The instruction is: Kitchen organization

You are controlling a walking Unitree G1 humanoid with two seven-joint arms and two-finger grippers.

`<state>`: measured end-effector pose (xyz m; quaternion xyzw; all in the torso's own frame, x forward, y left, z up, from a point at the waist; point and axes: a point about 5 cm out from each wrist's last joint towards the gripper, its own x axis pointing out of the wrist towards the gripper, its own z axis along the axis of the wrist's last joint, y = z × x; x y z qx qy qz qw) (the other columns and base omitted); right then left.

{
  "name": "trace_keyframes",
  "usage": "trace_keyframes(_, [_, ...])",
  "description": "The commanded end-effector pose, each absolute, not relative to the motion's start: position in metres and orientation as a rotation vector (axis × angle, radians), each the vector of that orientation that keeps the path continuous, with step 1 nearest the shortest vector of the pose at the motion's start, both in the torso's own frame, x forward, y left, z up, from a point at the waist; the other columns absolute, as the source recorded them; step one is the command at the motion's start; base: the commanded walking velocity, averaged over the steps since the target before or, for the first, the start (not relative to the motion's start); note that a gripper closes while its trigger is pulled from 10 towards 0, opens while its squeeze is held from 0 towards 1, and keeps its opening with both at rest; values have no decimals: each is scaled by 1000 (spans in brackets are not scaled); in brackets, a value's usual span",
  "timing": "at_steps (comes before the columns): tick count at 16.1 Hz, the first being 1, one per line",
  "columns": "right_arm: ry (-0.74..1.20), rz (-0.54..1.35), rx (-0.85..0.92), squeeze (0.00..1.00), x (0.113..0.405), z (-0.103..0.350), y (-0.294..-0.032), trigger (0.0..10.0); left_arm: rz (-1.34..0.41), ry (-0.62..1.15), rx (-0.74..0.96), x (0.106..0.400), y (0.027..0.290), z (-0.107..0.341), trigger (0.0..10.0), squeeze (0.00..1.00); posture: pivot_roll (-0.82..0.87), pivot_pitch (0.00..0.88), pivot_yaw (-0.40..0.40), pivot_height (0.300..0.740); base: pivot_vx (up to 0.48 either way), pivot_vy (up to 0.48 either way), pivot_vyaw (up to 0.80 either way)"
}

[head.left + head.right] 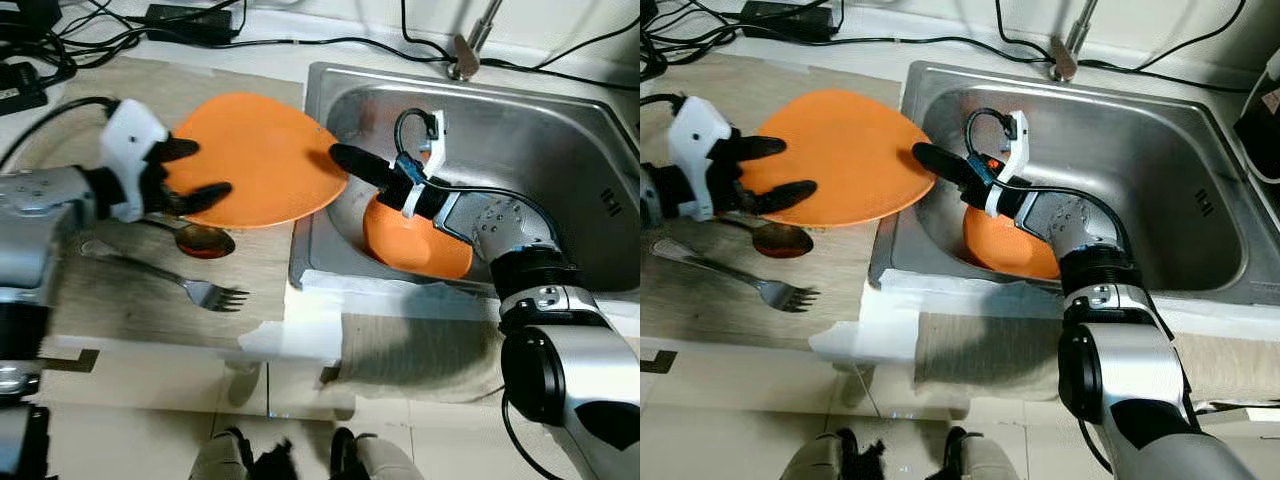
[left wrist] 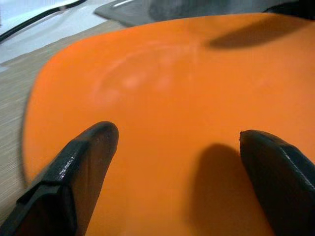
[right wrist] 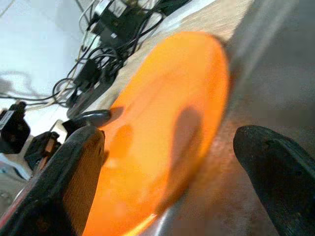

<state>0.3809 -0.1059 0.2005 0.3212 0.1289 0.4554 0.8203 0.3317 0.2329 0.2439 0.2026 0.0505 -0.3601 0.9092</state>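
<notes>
A large orange plate (image 1: 260,155) lies on the wooden counter, its right rim reaching over the sink's left edge. My left gripper (image 1: 205,170) is over the plate's left side, open, with both black fingers (image 2: 83,162) spread above its surface. From inside the sink my right gripper (image 1: 345,160) points at the plate's right rim (image 3: 197,98), also open, with nothing between its fingers. An orange bowl (image 1: 415,245) rests on the sink floor under the right wrist.
A spoon (image 1: 203,240) and a fork (image 1: 195,288) lie on the counter just in front of the plate. The steel sink (image 1: 570,140) has a faucet (image 1: 470,45) behind it. Cables run along the back wall. A cloth (image 1: 410,350) hangs over the front edge.
</notes>
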Motion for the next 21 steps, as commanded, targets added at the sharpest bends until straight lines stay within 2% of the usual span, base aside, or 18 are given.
trace_keyframes(1, [283, 978, 669, 0, 378, 199, -113, 10000, -785, 88, 435, 331, 223, 249, 10000, 0, -96, 186, -116, 740, 0, 0, 0])
trace_keyframes(2, [287, 984, 669, 0, 377, 198, -114, 9569, -800, 81, 434, 332, 218, 250, 10000, 0, -100, 188, -112, 740, 0, 0, 0])
trace_keyframes(3, [293, 983, 668, 0, 377, 197, -116, 2549, -814, 73, 434, 333, 212, 250, 10000, 0, -102, 188, -112, 740, 0, 0, 0])
trace_keyframes(4, [298, 990, 678, 0, 374, 196, -119, 0, -825, 64, 433, 335, 206, 252, 10000, 0, -106, 187, -109, 740, 0, 0, 0])
trace_keyframes(9, [288, 987, 696, 0, 370, 195, -128, 0, -856, 35, 422, 335, 196, 258, 10000, 0, -116, 175, -108, 740, 0, 0, 0])
trace_keyframes(21, [324, 992, 724, 0, 365, 181, -118, 0, -903, 49, 411, 325, 192, 255, 10000, 0, -105, 167, -119, 740, 0, 0, 0])
